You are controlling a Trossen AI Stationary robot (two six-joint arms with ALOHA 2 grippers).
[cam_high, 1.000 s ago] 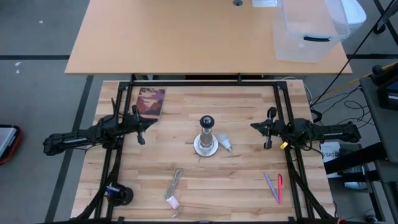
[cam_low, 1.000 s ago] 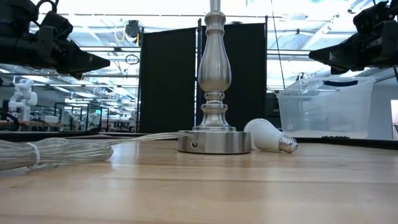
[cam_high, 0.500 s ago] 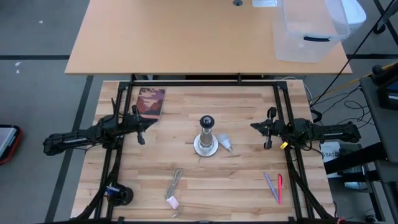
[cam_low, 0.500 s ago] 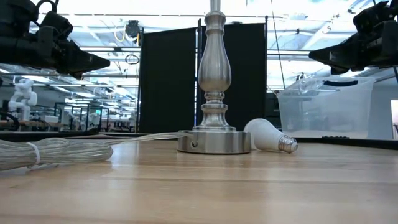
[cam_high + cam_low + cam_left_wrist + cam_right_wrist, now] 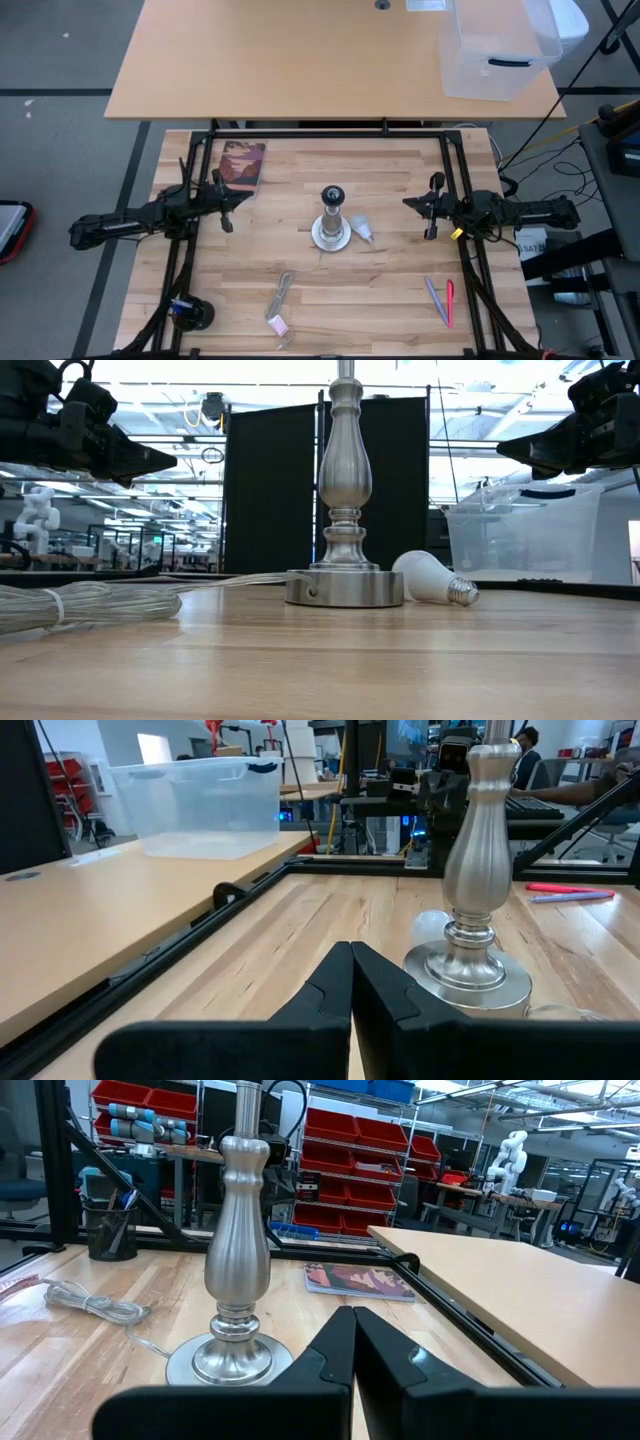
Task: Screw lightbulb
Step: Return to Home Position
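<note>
The white frosted lightbulb (image 5: 362,231) lies on its side on the table, just right of the silver stand's round base (image 5: 331,235); the low view shows its screw base (image 5: 461,593) pointing away from the stand. The stand (image 5: 345,490) is upright, with a black socket (image 5: 331,195) on top. My left gripper (image 5: 232,196) hovers shut at the table's left, above the wood. My right gripper (image 5: 408,203) hovers shut at the right. Both are well apart from stand and bulb. In the left wrist view the bulb (image 5: 432,928) peeks out behind the stand.
A book (image 5: 242,165) lies at the far left. A bundled clear cord (image 5: 283,291) lies near the front, pens (image 5: 440,300) at the front right, a dark cup (image 5: 190,312) at the front left. A clear bin (image 5: 495,50) stands on the table behind.
</note>
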